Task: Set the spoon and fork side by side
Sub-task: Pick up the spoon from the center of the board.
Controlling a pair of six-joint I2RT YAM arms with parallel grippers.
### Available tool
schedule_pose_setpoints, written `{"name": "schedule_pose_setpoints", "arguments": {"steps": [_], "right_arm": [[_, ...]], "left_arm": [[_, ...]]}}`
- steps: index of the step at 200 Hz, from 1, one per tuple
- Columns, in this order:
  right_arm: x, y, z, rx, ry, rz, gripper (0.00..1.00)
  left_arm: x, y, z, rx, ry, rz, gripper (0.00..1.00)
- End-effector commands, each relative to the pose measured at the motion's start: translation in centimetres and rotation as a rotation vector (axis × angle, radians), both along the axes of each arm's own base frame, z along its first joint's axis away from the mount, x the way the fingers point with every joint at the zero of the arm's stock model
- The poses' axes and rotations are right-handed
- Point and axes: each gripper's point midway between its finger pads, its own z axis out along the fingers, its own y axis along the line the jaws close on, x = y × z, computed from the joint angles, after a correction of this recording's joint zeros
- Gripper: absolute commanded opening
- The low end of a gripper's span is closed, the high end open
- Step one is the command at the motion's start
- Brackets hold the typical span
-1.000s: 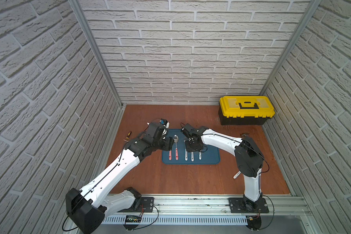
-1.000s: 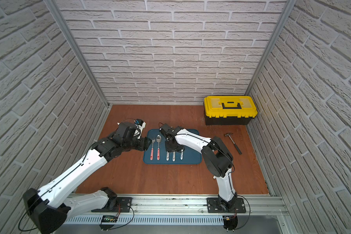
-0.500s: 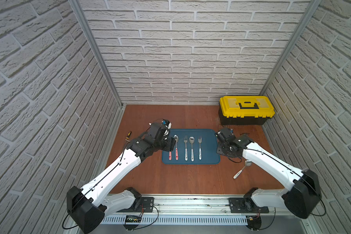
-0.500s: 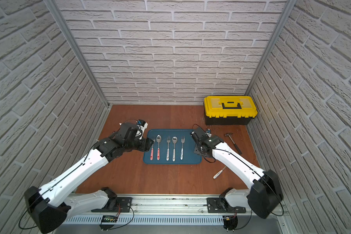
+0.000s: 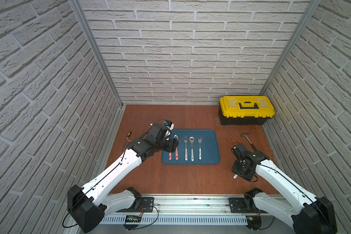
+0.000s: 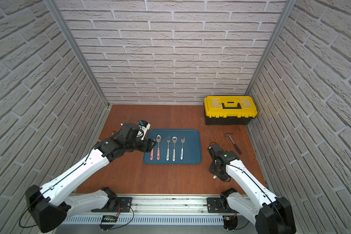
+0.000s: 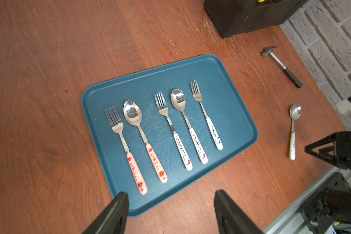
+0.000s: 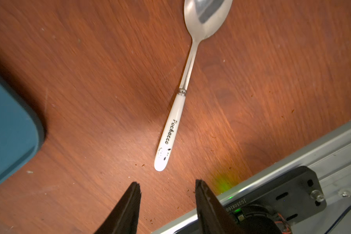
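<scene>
1. Blue tray [image 7: 231, 113] lies flat on the wooden table [image 7: 49, 81], mid-floor.
2. Five pieces sit in a row on the tray, handles toward the robot's base. From the robot's left: strawberry fork [image 7: 124, 143], strawberry spoon [image 7: 145, 141], Hello Kitty fork [image 7: 173, 131], Hello Kitty spoon [image 7: 189, 127], Pochacco fork [image 7: 206, 117]. They lie roughly parallel, none touching.
3. Pochacco fork is the rightmost piece, with bare tray between it and the right rim.
4. Pochacco spoon [image 8: 171, 129] lies off the tray on the table, to the tray's right and well apart from its matching fork. Bowl faces up. The white handle end points toward the front rail.
5. In both top views the right wrist covers most of this spoon; only the handle tip shows.
6. Right claw [image 8: 167, 183]: released, jaws apart, nothing between them. It hangs over the table just short of the spoon's handle end, not touching it.
7. Left claw [image 7: 170, 193]: released and empty, jaws spread wide. It hovers above the tray's left near part; in a top view it hides much of the strawberry fork.
8. Hammer [image 7: 282, 66] lies on the table to the right of the tray, nearer the back wall than the spoon.
9. Yellow toolbox [image 5: 246, 110] stands closed in the back right corner.
10. Screwdriver [image 5: 129, 134] lies on the table by the left wall.
</scene>
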Motion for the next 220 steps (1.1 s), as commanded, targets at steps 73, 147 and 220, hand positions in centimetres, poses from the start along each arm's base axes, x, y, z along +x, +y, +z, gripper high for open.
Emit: {"name": "schedule_pose_setpoints", "arguments": {"steps": [73,147,220], "right_arm": [[1.6,0.0,-2.3,0.077,0.013,-0.086,0.49],[0.5,-0.7,-3.9,0.093,0.031,-0.122,0.49],[1.1,-0.8,-4.8,0.093,0.044,-0.126,0.32]], "left_arm": [[0.2,-0.8,-0.6,-0.007,-0.002,-0.031,0.72],[0.4,-1.0,-1.1,-0.006,0.016,-0.031,0.72],[0.2,-0.9,-1.3,0.01,0.021,-0.026,0.72]]}}
